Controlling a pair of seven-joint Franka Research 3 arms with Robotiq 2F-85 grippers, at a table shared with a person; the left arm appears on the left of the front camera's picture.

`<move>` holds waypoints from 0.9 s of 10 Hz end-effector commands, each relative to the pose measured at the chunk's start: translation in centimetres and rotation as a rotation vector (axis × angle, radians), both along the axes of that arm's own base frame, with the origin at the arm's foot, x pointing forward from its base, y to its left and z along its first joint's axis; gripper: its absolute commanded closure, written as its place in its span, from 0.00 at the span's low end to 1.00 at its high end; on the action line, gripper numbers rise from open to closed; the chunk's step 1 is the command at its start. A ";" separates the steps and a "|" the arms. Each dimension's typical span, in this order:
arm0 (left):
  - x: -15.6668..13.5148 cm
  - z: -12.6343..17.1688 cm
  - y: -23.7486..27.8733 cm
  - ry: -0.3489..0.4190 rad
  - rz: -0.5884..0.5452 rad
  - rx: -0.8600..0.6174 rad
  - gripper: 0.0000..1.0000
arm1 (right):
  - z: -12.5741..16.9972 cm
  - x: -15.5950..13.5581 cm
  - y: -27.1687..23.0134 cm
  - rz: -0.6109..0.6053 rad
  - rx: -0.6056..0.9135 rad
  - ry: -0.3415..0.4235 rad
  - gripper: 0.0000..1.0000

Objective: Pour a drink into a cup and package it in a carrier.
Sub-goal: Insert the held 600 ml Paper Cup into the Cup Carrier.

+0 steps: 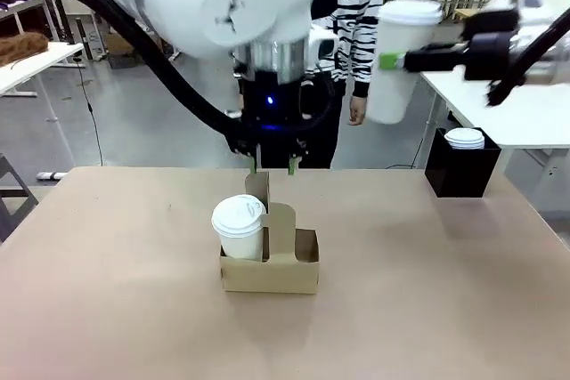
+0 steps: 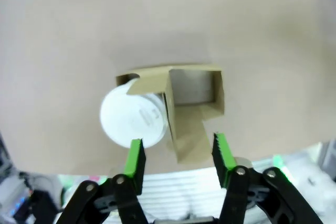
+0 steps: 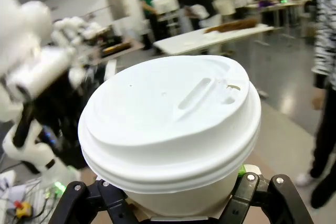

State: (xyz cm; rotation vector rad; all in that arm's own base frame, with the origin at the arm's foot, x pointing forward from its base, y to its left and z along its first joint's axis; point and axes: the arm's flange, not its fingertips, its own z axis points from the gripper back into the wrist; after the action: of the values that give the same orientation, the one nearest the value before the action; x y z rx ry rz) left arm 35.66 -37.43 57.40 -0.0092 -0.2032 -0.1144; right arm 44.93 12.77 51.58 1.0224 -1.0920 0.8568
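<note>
A brown cardboard carrier point(image 1: 270, 271) stands mid-table with a lidded white cup point(image 1: 239, 224) in its left pocket. My left gripper point(image 1: 272, 166) hangs open just above the carrier's upright handle tab point(image 1: 259, 186). In the left wrist view its green fingertips point(image 2: 135, 161) stand on either side of the tab point(image 2: 186, 142), with the carrier point(image 2: 218, 95) and the cup's lid point(image 2: 134, 119) below. At the upper right, my right gripper point(image 1: 392, 61) is shut on a second lidded white cup point(image 1: 401, 86), held in the air. That cup point(image 3: 173, 129) rises between the right gripper point(image 3: 176, 208) fingers. No drink is visible.
A black box point(image 1: 461, 175) with another lidded cup point(image 1: 464, 138) stands at the table's far right edge. A person in a striped top point(image 1: 356, 15) stands behind the table. The second carrier pocket point(image 1: 303, 246) holds nothing.
</note>
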 end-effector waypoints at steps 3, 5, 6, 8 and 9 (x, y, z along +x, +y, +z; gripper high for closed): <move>-2.6 8.5 11.7 0.016 -0.293 -0.064 0.00 | -4.5 -0.9 3.6 0.220 0.045 -0.065 0.19; -2.4 9.3 19.0 -0.019 -0.490 -0.035 0.00 | -6.6 -0.8 4.7 0.320 0.042 -0.112 0.19; -1.7 8.4 21.5 -0.057 -0.511 -0.053 0.00 | -7.7 -1.0 5.5 0.323 0.041 -0.131 0.19; -2.3 10.8 19.6 -0.021 -0.457 -0.043 0.00 | -6.8 -1.2 5.2 0.291 0.043 -0.087 0.19; -2.3 10.8 19.6 -0.021 -0.457 -0.043 0.00 | -6.8 -1.2 5.2 0.291 0.043 -0.087 0.19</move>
State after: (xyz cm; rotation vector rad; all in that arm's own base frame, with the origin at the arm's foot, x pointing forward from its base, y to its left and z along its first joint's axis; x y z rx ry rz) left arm 33.96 -15.82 66.83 -0.0774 -0.2322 -0.5867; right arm 43.78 17.98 44.22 1.2061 -1.0444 1.1316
